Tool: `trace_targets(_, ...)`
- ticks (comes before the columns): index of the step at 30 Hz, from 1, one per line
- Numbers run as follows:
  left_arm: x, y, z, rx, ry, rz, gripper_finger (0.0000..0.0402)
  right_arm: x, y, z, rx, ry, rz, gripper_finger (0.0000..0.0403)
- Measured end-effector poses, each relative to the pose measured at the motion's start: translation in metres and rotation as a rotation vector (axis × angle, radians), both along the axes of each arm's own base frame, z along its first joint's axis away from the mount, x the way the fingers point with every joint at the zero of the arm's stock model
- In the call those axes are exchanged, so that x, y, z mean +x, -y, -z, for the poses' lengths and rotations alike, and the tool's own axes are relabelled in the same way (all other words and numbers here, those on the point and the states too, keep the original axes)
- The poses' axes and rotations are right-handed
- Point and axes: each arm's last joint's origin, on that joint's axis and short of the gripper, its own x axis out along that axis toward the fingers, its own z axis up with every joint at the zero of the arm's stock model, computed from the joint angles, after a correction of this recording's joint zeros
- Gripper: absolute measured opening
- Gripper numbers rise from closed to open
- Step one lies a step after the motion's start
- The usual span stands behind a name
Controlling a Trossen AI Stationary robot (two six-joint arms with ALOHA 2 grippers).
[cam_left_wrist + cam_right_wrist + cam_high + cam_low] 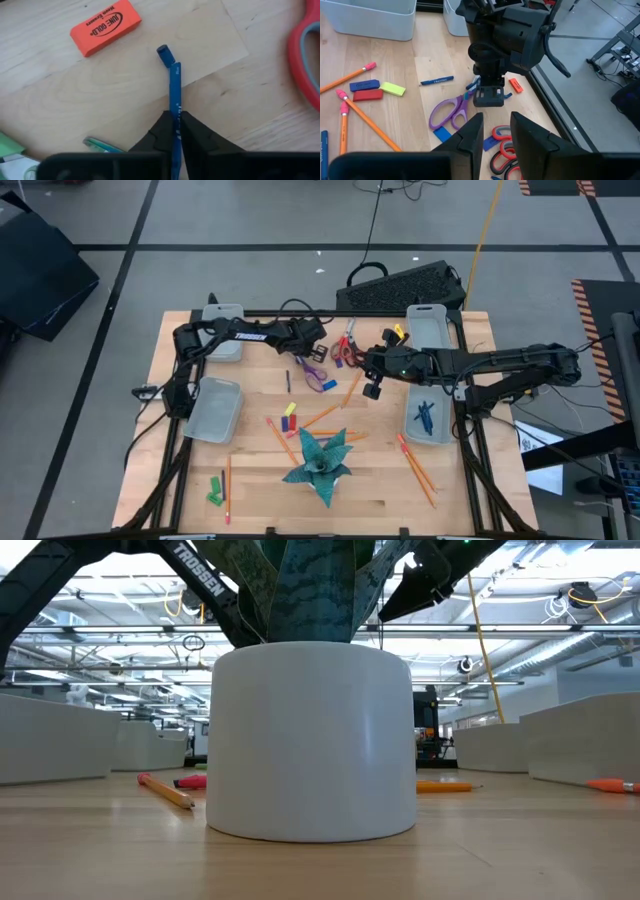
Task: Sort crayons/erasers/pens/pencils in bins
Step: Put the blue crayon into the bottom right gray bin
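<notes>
Your left gripper [175, 131] is clamped on a thin blue crayon [174, 95], the two dark fingers pressed against its barrel so the stick juts out over the pale, grained wooden table [60, 95]. The crayon's end looks broken and bent off at an angle. Tiny white lettering runs along the barrel, too small to read. Beside it lies a flat orange eraser [105, 26], a smooth rectangular block printed "JUNE GOLD". A curved red scissor handle [305, 65] shows close by.

From above, that gripper [312, 350] sits toward the far middle of the table, near the purple scissors [316, 370].

Your right gripper [496, 131] hovers just right of it, fingers parted with nothing between them. Its arm reaches in from the right side, and "TROSSEN" is lettered on the left arm.

Four translucent plastic bins with rounded corners stand on the table: two left [212, 408], two right [432, 330]. The near right bin [443, 430] already holds dark blue crayons. Orange pencils [418, 470] lie loose near the spiky green plant [320, 463] in its smooth white pot [310, 740].
</notes>
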Motion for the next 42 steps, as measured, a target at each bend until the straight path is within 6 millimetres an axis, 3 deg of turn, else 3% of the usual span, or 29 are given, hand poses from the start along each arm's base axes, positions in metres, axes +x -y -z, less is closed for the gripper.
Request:
trace_targets(14,-0.001,0.007,-0.009,0.058,-0.049,0.088,0.0015,0.002,-0.016,-0.002,-0.038,0.004,-0.089,0.0089)
trace_targets(23,-0.012,0.034,-0.062,0.193,-0.048,0.146,0.0019,0.004,-0.018,0.023,-0.042,0.097,-0.094,0.0120)
trace_targets(27,-0.032,0.057,-0.094,0.263,0.009,0.188,0.0003,0.003,-0.015,0.032,-0.042,0.158,-0.082,0.0153)
trace_targets(30,-0.052,0.070,-0.106,0.294,0.046,0.192,0.0012,0.002,-0.015,0.034,-0.041,0.156,-0.081,0.0174)
trace_targets(35,-0.064,0.074,-0.095,0.341,0.139,0.167,0.0052,0.002,-0.015,0.034,-0.048,0.160,-0.084,0.0192)
trace_targets(42,-0.054,0.057,-0.051,0.333,0.185,0.147,0.0135,0.003,-0.015,0.033,-0.041,0.171,-0.080,0.0191)
